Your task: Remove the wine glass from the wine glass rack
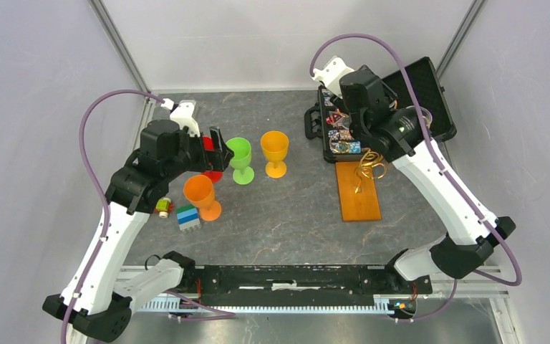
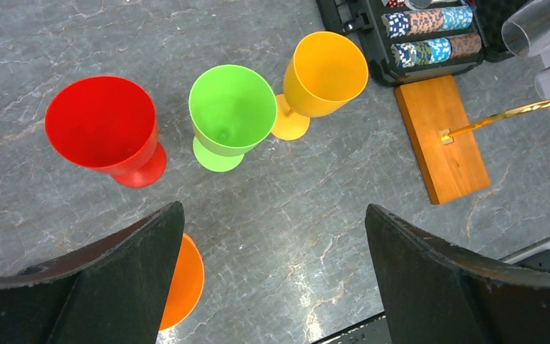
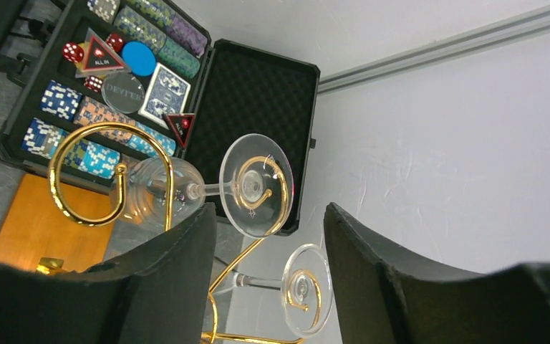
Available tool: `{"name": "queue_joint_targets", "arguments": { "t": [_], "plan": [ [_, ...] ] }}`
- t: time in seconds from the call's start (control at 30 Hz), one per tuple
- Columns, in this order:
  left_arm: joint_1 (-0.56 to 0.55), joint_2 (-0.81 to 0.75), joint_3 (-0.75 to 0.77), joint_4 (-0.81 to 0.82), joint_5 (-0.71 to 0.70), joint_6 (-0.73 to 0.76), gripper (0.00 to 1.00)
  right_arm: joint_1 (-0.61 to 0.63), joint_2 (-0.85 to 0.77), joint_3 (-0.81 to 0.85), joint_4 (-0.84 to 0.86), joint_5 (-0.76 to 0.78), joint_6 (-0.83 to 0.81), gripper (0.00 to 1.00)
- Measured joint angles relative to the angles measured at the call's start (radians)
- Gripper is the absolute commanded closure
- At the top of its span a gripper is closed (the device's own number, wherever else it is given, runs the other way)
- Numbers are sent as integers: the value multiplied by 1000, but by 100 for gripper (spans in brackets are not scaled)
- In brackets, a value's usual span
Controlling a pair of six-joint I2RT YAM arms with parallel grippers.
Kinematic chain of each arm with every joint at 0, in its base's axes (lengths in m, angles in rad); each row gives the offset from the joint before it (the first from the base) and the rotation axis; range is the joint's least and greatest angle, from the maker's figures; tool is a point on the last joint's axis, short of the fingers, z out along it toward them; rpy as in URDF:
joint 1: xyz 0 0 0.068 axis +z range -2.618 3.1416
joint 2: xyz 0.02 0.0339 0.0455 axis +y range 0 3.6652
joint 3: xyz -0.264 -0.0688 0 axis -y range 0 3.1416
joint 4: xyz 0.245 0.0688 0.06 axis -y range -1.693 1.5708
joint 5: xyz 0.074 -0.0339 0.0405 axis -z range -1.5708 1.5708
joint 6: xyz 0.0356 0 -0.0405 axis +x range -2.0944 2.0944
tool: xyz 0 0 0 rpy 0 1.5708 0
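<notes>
The wine glass rack shows in the top view as a gold wire stand (image 1: 371,166) on an orange-brown wooden base (image 1: 358,193). In the right wrist view two clear wine glasses hang by their feet from its spiral arms (image 3: 89,172). The upper glass (image 3: 256,185) is just beyond my fingertips. The lower glass (image 3: 306,289) has its foot between my fingers, touching neither. My right gripper (image 3: 268,215) is open and empty. My left gripper (image 2: 272,215) is open and empty above the table, near the plastic goblets. The base (image 2: 442,136) also shows in the left wrist view.
An open black case (image 1: 401,107) of poker chips lies just behind the rack. Red (image 2: 104,125), green (image 2: 230,111), yellow (image 2: 327,68) and orange (image 2: 182,283) plastic goblets stand on the left half. A small toy (image 1: 163,206) and a block stack (image 1: 188,217) lie beside the orange goblet.
</notes>
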Motion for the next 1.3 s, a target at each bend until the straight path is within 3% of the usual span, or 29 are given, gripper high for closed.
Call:
{"name": "queue_joint_targets", "arguments": {
  "t": [0.57, 0.9, 1.3],
  "plan": [
    [0, 0, -23, 24, 19, 8, 0, -43, 27, -68, -8, -65, -93, 43],
    [0, 0, -31, 24, 19, 12, 0, -64, 36, -129, 29, -41, -156, 56],
    [0, 0, -32, 25, 19, 23, 0, -71, 32, -190, 128, 0, -234, 81]
  ]
}}
